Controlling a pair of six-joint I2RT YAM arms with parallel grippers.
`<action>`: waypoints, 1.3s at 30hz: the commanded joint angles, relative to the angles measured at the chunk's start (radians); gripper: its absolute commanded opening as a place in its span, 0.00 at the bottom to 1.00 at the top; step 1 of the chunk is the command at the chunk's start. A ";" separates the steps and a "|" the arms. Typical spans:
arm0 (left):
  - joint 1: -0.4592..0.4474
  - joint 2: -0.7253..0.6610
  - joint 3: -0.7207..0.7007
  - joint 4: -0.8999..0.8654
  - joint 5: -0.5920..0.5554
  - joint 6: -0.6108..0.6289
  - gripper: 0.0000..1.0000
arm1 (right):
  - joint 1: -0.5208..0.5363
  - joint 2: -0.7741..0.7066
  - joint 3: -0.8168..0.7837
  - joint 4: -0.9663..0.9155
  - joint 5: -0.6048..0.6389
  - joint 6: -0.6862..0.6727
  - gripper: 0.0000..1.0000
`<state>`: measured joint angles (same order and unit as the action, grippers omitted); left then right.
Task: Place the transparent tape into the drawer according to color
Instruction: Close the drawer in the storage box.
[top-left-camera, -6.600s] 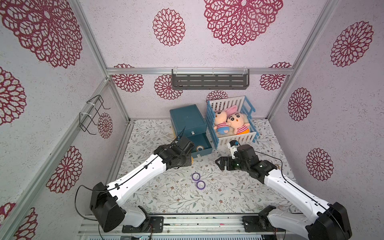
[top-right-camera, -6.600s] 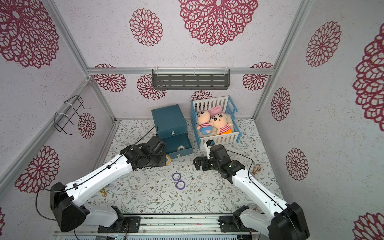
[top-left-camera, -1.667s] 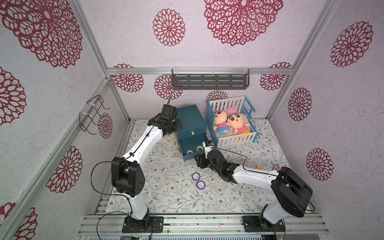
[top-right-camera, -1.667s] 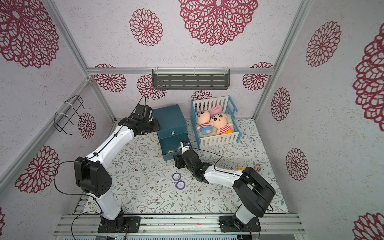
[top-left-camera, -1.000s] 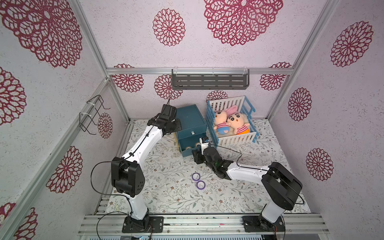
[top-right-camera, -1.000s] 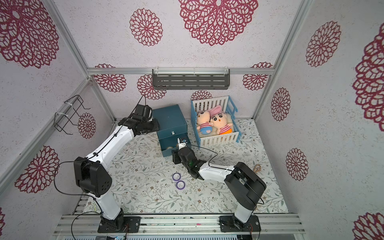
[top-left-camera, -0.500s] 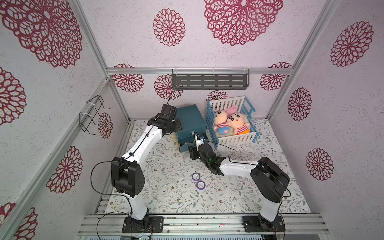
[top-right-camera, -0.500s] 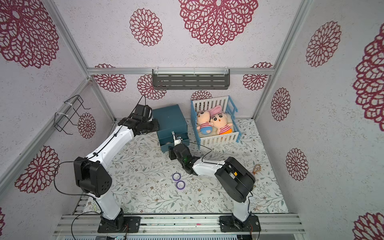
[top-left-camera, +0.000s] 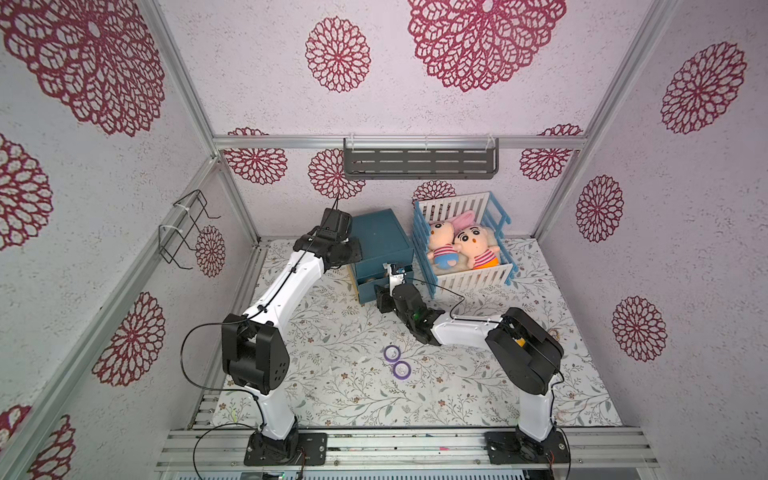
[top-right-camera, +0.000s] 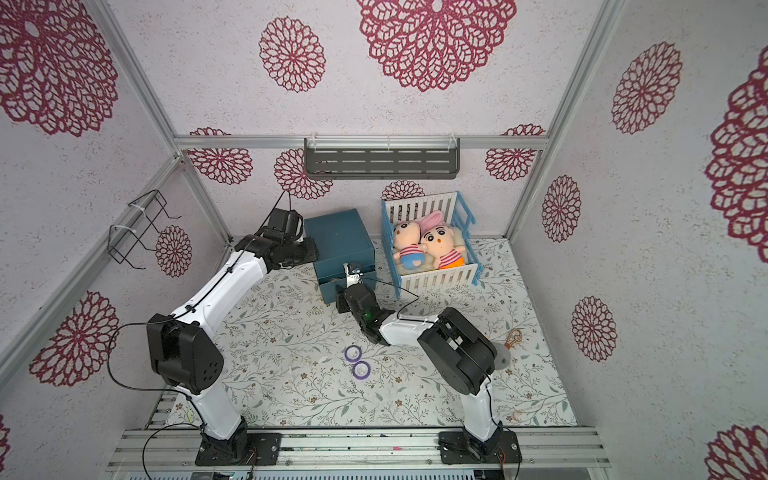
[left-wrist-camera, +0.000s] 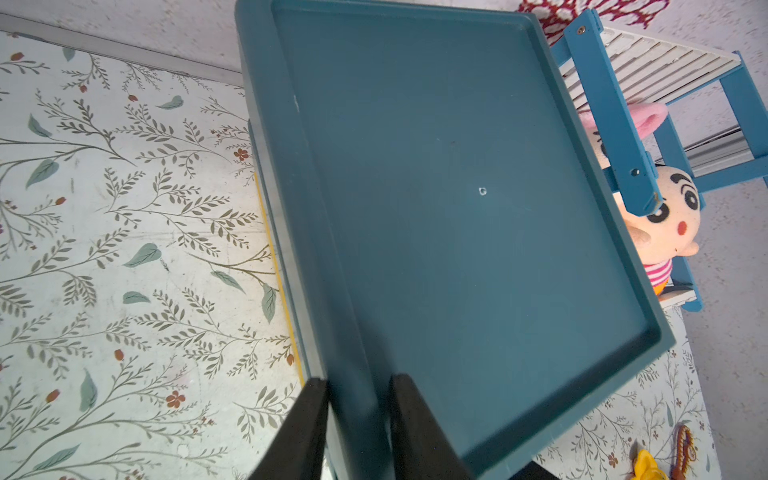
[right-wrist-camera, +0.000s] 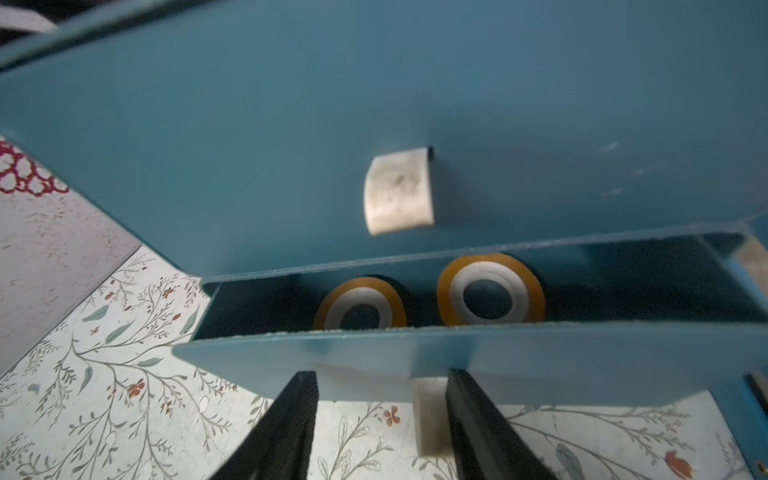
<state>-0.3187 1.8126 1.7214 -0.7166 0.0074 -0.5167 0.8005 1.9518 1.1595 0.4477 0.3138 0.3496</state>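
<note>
L gripper (left-wrist-camera: 359, 380) pinches rim of teal cabinet (left-wrist-camera: 457, 187) — R gripper (right-wrist-camera: 381, 374), fingers half-spread astride white handle (right-wrist-camera: 428, 415), gripping nothing — best push drawer (right-wrist-camera: 540, 357) (two orange-rimmed tape rolls (right-wrist-camera: 446, 297) inside) shut squarely, cabinet braced

The drawer (right-wrist-camera: 415, 357) shows only a narrow slot, probably too tight for the right tool (right-wrist-camera: 381, 374) at its front; orange rolls (right-wrist-camera: 444, 299) lie inside. The crib (top-left-camera: 469, 280) stands just beside the cabinet (top-left-camera: 380, 237). The table (top-left-camera: 332, 386) around the purple rolls (top-left-camera: 392, 353) is open.

Bright, even light, soft shadows — top views bow at edges, right wrist view blurry.
</note>
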 joint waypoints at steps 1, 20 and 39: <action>0.003 -0.010 -0.008 -0.036 0.018 0.020 0.30 | -0.002 0.017 0.047 0.060 0.010 -0.023 0.56; 0.001 -0.021 -0.011 -0.041 0.032 0.026 0.29 | -0.001 0.073 0.106 0.062 0.019 -0.015 0.55; 0.002 -0.032 -0.019 -0.044 0.030 0.030 0.28 | -0.129 -0.076 -0.223 0.193 -0.379 0.406 0.56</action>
<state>-0.3168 1.8076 1.7191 -0.7185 0.0139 -0.5049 0.7078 1.8980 0.9569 0.5228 0.0875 0.6178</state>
